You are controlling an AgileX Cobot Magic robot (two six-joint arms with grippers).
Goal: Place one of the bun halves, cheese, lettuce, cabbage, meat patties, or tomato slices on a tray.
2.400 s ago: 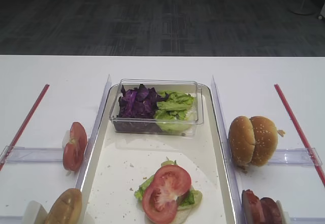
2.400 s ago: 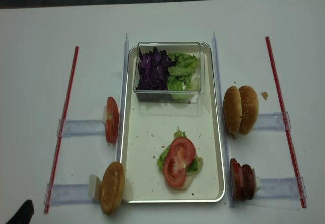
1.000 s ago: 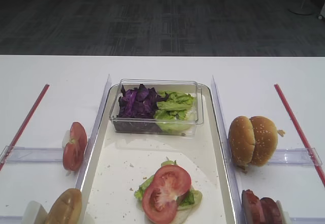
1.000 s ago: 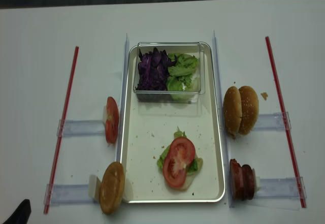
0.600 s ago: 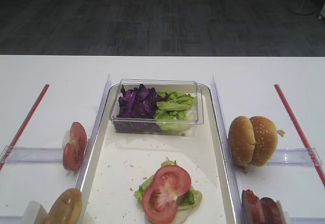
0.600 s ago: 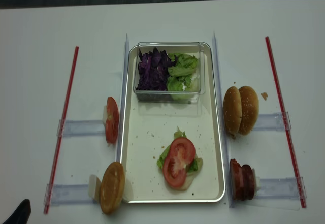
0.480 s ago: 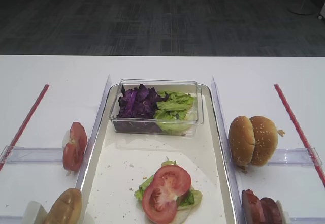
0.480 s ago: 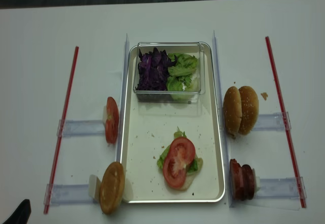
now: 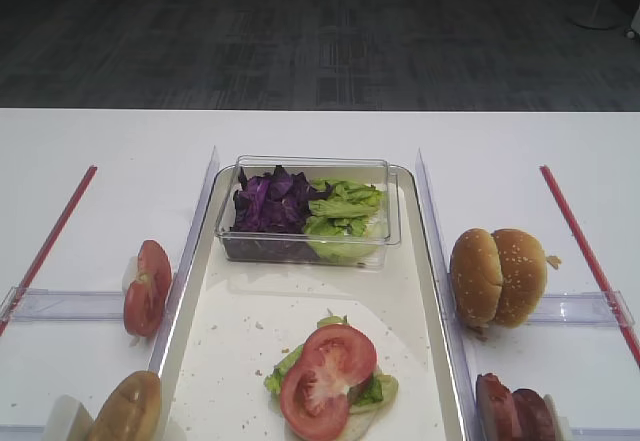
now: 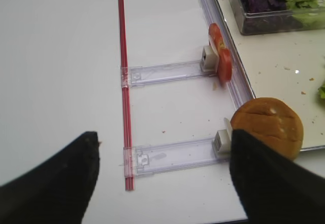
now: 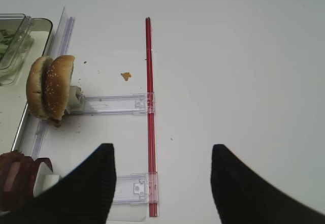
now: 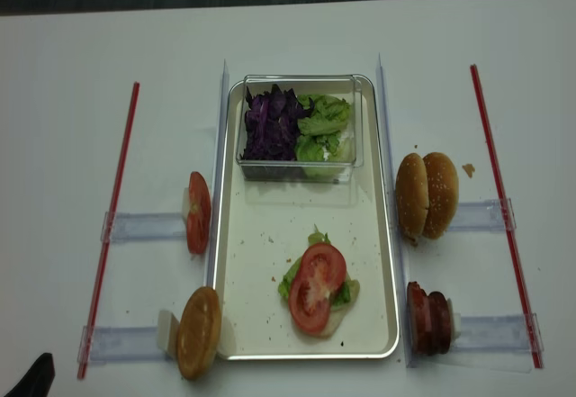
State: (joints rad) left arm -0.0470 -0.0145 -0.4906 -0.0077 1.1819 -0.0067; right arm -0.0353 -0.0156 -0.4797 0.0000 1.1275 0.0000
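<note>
1. While my arms hang back over the near edge, the tray (image 12: 229,325) lies in the middle of the white table (image 9: 320,131), its long axis running from me toward the far edge, crumbs speckling its floor.
2. On its near half sits a stack: a tomato slice (image 12: 317,275) lying flat on lettuce (image 12: 290,280) over a pale bun base (image 12: 335,323).
3. At the tray's far end a clear plastic box (image 12: 297,170) holds purple cabbage (image 12: 270,122) on the left and more green leaves on the right.
4. Left of the tray, another tomato slice (image 10: 220,57) stands on edge against a clear holder (image 10: 162,72), and nearer me a bun half (image 10: 267,127) stands on edge at a second holder, just outside the tray rim.
5. Right of the tray, two sesame bun halves (image 11: 50,87) stand on edge, pressed together, and nearer me the meat patties (image 12: 430,317) stand on edge side by side.
6. Red strips (image 12: 112,217) run lengthways on both outer sides; dark carpet (image 9: 320,31) lies beyond the table's far edge.
7. My left gripper (image 10: 162,183) hovers with its fingers spread wide and nothing between them; one finger's tip overlaps the near bun half in the wrist view, and I cannot tell if it touches.
8. My right gripper (image 11: 162,183) hovers over bare table near the patties, fairly open, with nothing in it.
</note>
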